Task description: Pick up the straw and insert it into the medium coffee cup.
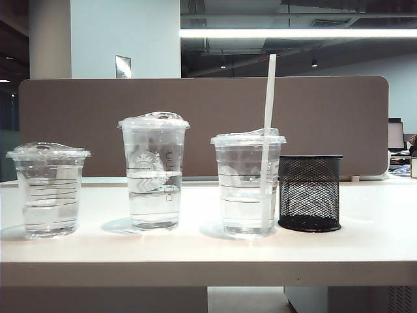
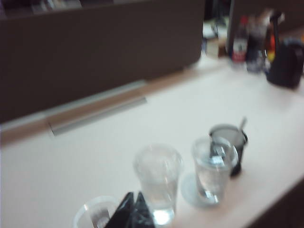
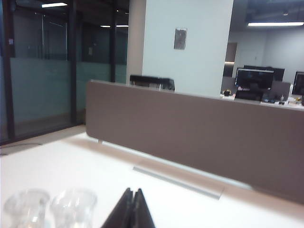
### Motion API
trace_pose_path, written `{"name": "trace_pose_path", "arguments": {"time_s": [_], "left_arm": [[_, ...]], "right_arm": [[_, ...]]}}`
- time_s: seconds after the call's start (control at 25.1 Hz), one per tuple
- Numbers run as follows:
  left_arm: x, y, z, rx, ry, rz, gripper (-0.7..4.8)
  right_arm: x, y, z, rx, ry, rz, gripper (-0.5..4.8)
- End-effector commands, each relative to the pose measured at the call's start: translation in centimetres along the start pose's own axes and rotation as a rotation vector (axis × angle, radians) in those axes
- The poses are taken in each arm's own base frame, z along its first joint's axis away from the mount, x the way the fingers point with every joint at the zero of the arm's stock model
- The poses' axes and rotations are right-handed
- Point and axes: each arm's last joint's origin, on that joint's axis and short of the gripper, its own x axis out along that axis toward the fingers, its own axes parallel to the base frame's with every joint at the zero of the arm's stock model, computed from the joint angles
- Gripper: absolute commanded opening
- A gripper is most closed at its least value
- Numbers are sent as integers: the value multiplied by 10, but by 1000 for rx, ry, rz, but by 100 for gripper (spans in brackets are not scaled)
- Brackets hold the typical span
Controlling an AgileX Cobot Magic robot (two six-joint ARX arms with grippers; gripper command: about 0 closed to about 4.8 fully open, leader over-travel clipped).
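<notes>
The white straw (image 1: 268,130) stands nearly upright in the medium coffee cup (image 1: 247,186), passing through its lid and rising well above it. That cup is the right one of three clear lidded cups holding water. No gripper shows in the exterior view. In the left wrist view my left gripper (image 2: 133,194) is shut and empty, hovering above and in front of the row, with the medium coffee cup (image 2: 213,168) off to one side. My right gripper (image 3: 133,191) is also shut and empty, raised over the table away from the cups.
A tall logo cup (image 1: 154,173) stands in the middle and a squat cup (image 1: 49,189) at the left. A black mesh pen holder (image 1: 310,192) sits right beside the medium cup. A brown partition (image 1: 195,104) runs along the table's far edge. Two blurred clear cups (image 3: 73,206) show in the right wrist view.
</notes>
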Motion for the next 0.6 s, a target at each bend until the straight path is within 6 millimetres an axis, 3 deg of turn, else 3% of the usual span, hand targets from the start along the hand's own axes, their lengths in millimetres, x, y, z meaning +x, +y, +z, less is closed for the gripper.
{"name": "trace_pose_path", "arguments": {"time_s": [0.04,0.2,0.36,0.6], "left_arm": [[-7,-3,-7,-28,-181,79,-4],[-4,-3,-35,-78,-271,147,-4],[26,6,-103,-246,-225,155,-4],[51,14,-149,-298,-129,161,-4]], "right_arm": [[-15,2,-24,30,-41,12,-5],[-6,6,-38,88,27,65,-5],[5,13,-80,127,125,139,-5],[14,19,-125,153,233,176,-5]]}}
